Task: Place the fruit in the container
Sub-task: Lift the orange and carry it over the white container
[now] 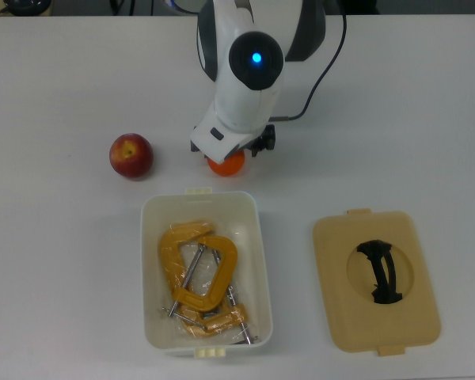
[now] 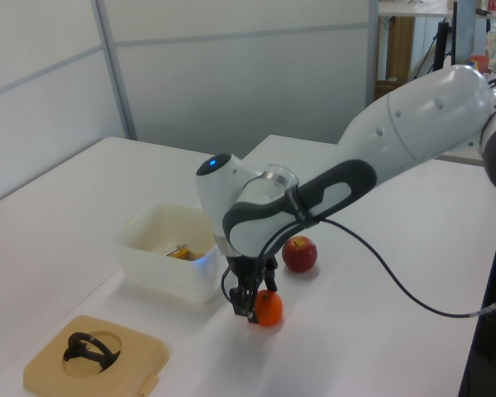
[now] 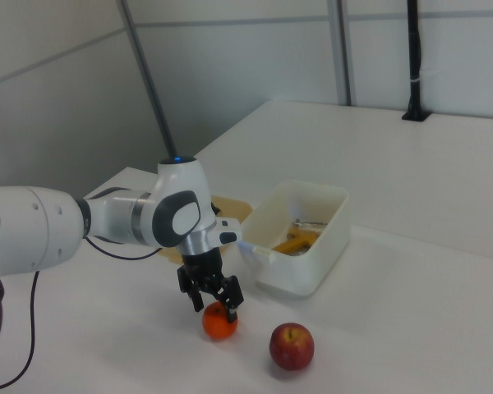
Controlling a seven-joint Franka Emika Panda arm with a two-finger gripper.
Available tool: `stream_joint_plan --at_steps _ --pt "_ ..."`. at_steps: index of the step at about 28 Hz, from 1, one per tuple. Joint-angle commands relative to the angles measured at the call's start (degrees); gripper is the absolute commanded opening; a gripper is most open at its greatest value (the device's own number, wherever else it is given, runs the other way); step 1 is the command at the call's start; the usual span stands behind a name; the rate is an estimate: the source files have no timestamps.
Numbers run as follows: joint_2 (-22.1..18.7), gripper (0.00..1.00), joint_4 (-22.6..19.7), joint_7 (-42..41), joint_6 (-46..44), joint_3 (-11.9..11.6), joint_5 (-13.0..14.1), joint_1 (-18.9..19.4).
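Two round fruits rest on the white table [image 1: 55, 261].
Black two-finger gripper [image 3: 214, 304] straddles the bright orange fruit [image 3: 220, 323], fingers spread (dark red apple [image 1: 131, 155] at centre-left of the top view).

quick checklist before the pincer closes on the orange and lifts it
1. Pincer down at the orange: ok.
2. Fingers straddling the orange, one on each side: ok.
3. Apple apart from the orange, out of the way: ok.
4. Container uncovered, lid lying beside it: ok.
5. Room in the container: ok, though yellow clamps fill much of the floor.
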Motion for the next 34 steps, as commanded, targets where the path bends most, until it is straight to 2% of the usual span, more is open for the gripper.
stream_joint_plan --at_steps 1,6,7,11,17,18,19,21,24,25,30,31,34 --pt "0.91 0.88 -0.51 2.18 2.09 -0.35 -2.04 0.76" --pt "-0.84 0.35 -0.42 1.91 0.69 -0.44 -2.31 0.67" --pt "-1.45 0.32 -0.33 1.83 -0.28 -0.44 -2.31 0.67" --pt "-4.79 0.31 2.38 1.56 -5.20 -0.97 -2.31 0.49" --pt "-6.03 0.32 11.87 2.18 -6.61 -1.58 -2.57 0.14" --pt "-6.03 0.32 13.02 2.18 -6.61 -1.76 -3.09 0.23" --pt "-5.94 0.32 14.24 2.44 -6.27 -1.76 -4.75 0.14" --pt "-5.68 0.32 14.87 2.79 -5.21 -1.76 -6.00 0.14" --pt "-4.54 0.32 16.36 3.23 0.13 -1.76 -6.35 0.14" --pt "-3.93 0.33 16.37 4.71 5.55 -1.76 -6.27 0.05" --pt "-0.59 0.36 16.28 10.78 17.01 -1.76 -6.44 -0.47" --pt "0.90 0.41 16.28 12.88 19.81 -1.76 -6.44 -0.74" --pt "2.40 0.46 16.28 14.13 21.42 -1.76 -6.79 -0.91"
